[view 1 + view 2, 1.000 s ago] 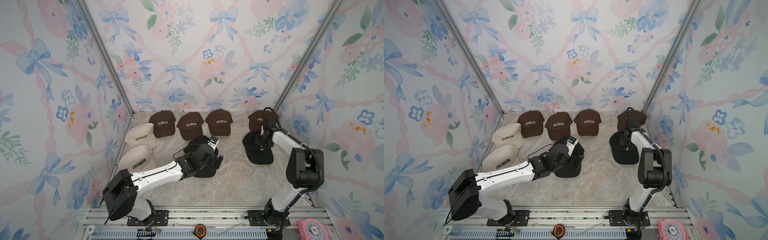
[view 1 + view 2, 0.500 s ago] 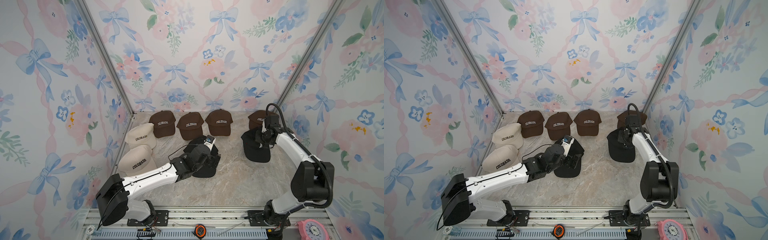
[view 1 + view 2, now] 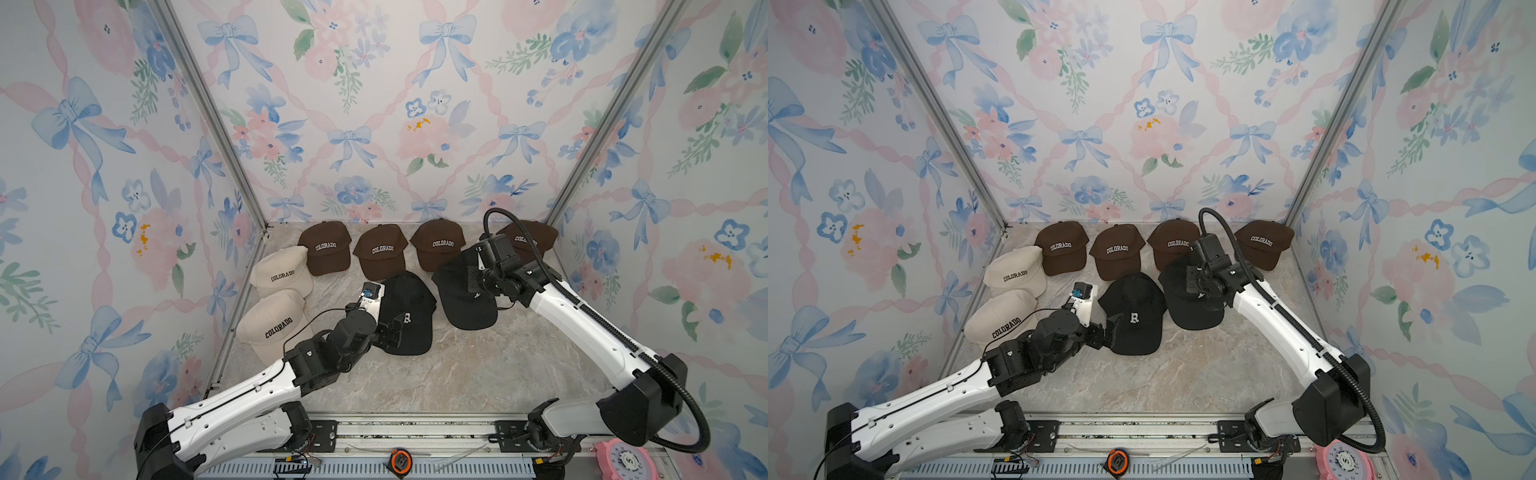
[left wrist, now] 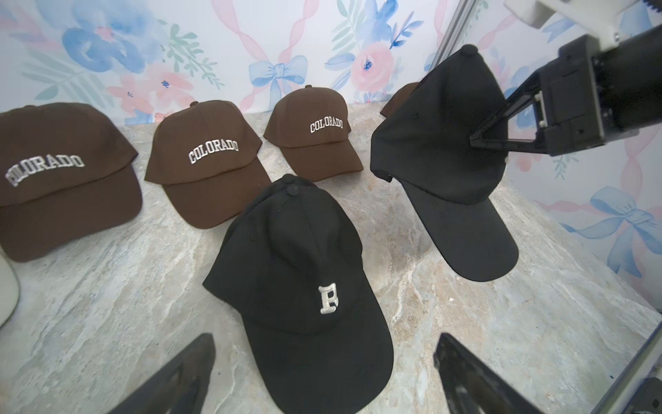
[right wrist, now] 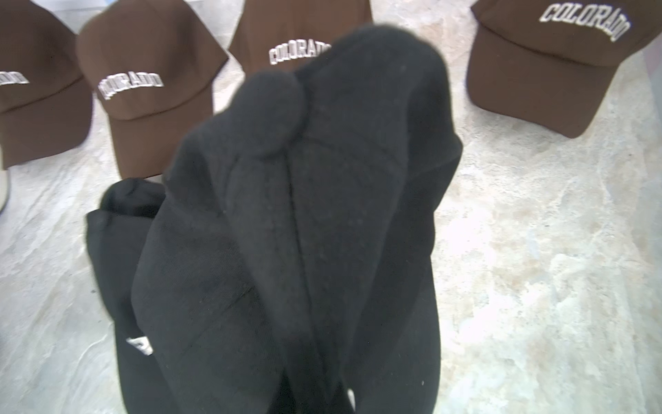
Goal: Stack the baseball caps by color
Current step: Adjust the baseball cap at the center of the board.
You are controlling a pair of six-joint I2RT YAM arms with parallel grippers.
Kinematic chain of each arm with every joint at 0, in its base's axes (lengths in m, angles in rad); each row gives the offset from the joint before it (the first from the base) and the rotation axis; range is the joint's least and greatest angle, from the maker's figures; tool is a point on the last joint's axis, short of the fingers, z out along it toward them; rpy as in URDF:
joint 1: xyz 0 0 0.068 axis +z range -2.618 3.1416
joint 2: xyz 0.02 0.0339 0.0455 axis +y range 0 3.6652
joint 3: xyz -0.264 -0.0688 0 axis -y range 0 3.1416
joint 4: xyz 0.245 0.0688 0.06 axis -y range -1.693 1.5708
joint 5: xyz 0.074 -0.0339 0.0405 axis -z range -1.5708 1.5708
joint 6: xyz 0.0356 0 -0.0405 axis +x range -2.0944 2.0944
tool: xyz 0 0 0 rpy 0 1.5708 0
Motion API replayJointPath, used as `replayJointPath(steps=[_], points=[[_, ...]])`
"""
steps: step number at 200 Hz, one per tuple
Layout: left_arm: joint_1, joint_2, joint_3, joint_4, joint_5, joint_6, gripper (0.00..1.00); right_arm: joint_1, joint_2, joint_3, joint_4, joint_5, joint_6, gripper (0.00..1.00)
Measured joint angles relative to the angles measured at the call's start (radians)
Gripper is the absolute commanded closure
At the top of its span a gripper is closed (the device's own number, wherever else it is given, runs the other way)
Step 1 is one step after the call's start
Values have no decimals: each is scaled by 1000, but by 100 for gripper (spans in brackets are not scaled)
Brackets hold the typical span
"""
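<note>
Nine caps counted, though the black pile hides its lower layer in most views. Four brown caps (image 3: 325,252) with white stitched "COLORADO" run along the back of the marble-veined table (image 3: 478,365); two cream caps (image 3: 274,324) with black lettering sit at the robot's left edge, one behind the other.

Black "R" cap (image 3: 1133,318) lies mid-table, brim toward the rail. Left wrist view alone shows a second crown button (image 4: 284,182) peeking behind the top one, so a cap lies under it.

Right pincer (image 4: 476,139) is clamped shut on the crown fabric of another black cap (image 4: 440,150). That view shows it raised off the table, tilted, brim hanging low, just beside the "R" cap and apart from it. In both top views the wrist covers the grip point. Right wrist view gives bunched, soft black cloth (image 5: 304,215) filling the middle of the lens, with seam lines and lint; the pincer tips are buried.

Left pincer (image 3: 1111,330) stands wide open at the near edge of the "R" cap, holding nothing; its dark fingers (image 4: 179,376) flank the brim in the left wrist view.

Brims stiff and curved, crowns limp.
</note>
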Motion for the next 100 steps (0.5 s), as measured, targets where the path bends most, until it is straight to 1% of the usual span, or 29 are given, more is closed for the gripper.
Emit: replayJointPath(steps=[25,57,75,100], points=[[0,-152,-74,-43,-19,-45,2,113,-4,21,-2,48,63,96],[0,-296,-131,-82,-31,-98,2,236,24,48,-7,107,136,96],[0,-339,-140,-100,-42,-122,2,295,65,76,-7,143,177,95],[0,-361,-141,-109,-55,-146,2,361,126,106,-8,186,230,95]])
